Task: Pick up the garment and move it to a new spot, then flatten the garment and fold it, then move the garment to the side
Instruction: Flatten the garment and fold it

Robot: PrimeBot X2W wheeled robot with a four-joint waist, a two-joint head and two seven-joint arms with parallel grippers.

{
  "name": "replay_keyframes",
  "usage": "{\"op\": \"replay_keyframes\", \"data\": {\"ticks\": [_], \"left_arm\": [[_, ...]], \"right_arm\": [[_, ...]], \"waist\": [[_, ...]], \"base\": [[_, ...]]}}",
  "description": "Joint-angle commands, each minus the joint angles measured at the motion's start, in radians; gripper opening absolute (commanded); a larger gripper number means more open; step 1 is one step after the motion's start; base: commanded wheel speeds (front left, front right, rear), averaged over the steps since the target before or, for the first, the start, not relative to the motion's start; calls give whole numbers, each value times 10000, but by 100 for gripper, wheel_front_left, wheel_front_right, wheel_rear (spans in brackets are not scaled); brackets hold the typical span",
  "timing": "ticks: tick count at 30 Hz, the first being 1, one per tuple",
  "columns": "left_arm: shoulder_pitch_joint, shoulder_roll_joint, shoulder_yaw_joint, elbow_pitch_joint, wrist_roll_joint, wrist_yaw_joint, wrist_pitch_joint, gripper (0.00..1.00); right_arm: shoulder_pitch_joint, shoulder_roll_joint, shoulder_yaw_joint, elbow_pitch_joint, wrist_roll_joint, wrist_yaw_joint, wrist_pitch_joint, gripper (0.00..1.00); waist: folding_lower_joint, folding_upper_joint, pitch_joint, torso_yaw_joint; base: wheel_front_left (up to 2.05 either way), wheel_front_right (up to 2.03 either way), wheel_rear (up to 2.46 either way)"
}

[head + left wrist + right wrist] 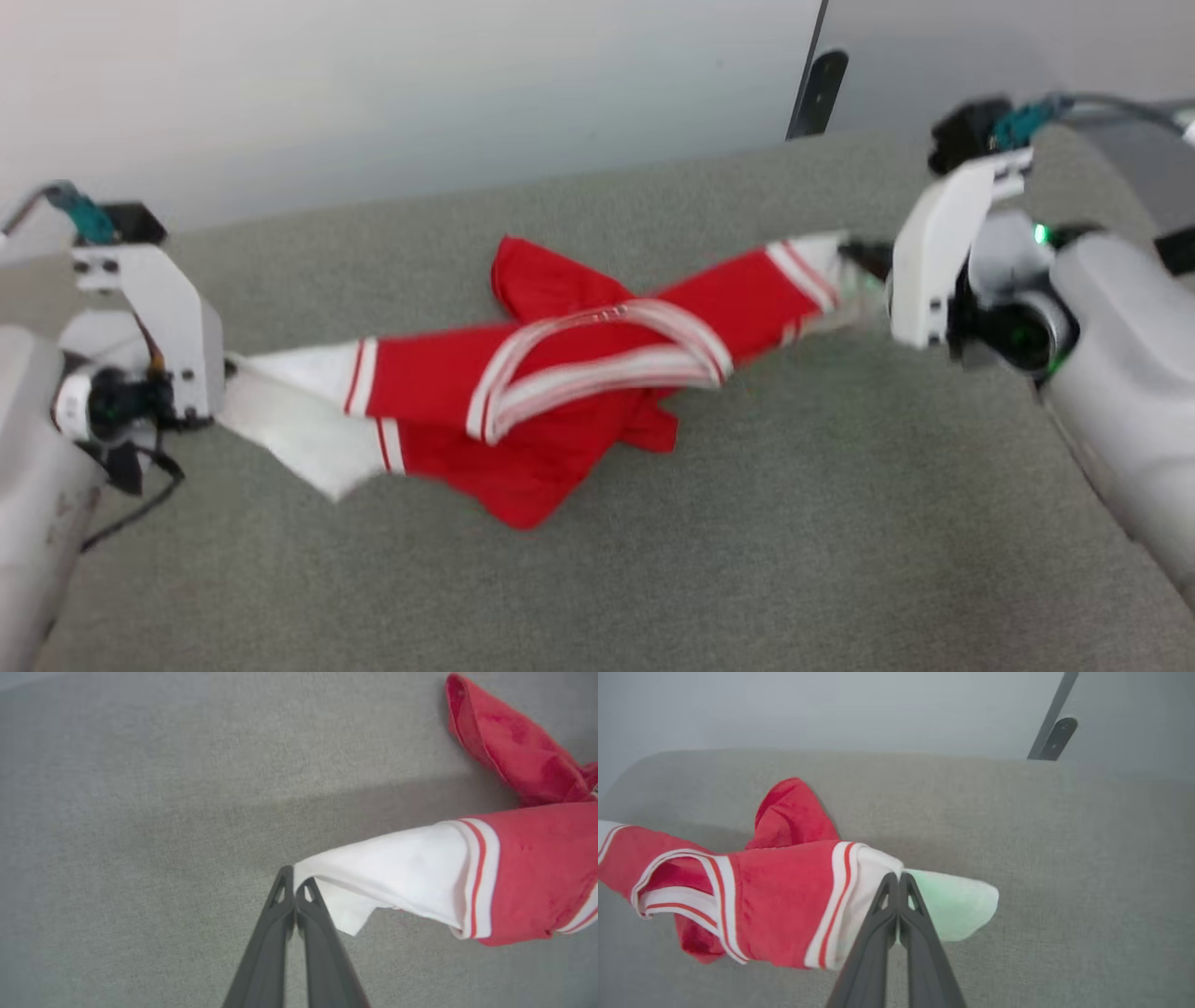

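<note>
The near part of the grey cushion (747, 560) lies bare. At the cushion's left side, the left gripper (229, 369) has its two dark fingers pressed together on the edge of a white sleeve; in the left wrist view the fingertips of the left gripper (294, 879) pinch the cloth, and a shadow on the cushion beneath shows that this sleeve is held clear of it.

Across the middle of the cushion the garment (560, 392) stretches as a twisted band from one gripper to the other, red body bunched, striped trim looping on top. Its lower folds hang close to the cushion; whether they touch it I cannot tell.

Toward the cushion's right and farther back, the right gripper (854, 252) is also clamped on a white sleeve. In the right wrist view its tips (899, 877) are closed on the cloth, and the sleeve end past them looks pale green.

Beyond the cushion's far edge stands a pale wall (373, 93), with a dark bracket (820, 89) on it toward the right.
</note>
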Motion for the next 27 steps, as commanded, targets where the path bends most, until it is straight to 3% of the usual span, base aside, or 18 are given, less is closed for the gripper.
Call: {"op": "replay_keyframes", "data": {"ticks": [1,9,15,21,27], "left_arm": [[-253,33,53,120,126,152,-193,0],[-1542,-467,242,637,419,480,-1128,0],[-2869,-726,96,1142,1015,528,-2003,0],[-4284,-934,-65,1701,1518,561,-2530,0],[-5168,-1158,-135,2335,1657,339,-2872,0]], "right_arm": [[-402,234,-172,473,-227,-17,-324,0],[-2170,1843,-682,2849,-1054,-15,-2089,0],[-3410,2645,-891,4182,-1365,-15,-3234,0],[-4537,2881,-1145,4898,-1632,-15,-4221,0],[-5049,2940,-1385,5104,-1727,-15,-4353,0]], "waist": [[0,0,-619,-20],[0,0,-1150,-57],[0,0,-1350,-61],[0,0,-1417,-2],[0,0,-1300,109]], "base": [[0,0,0],[0,0,0],[0,0,0],[0,0,0],[0,0,0]]}}
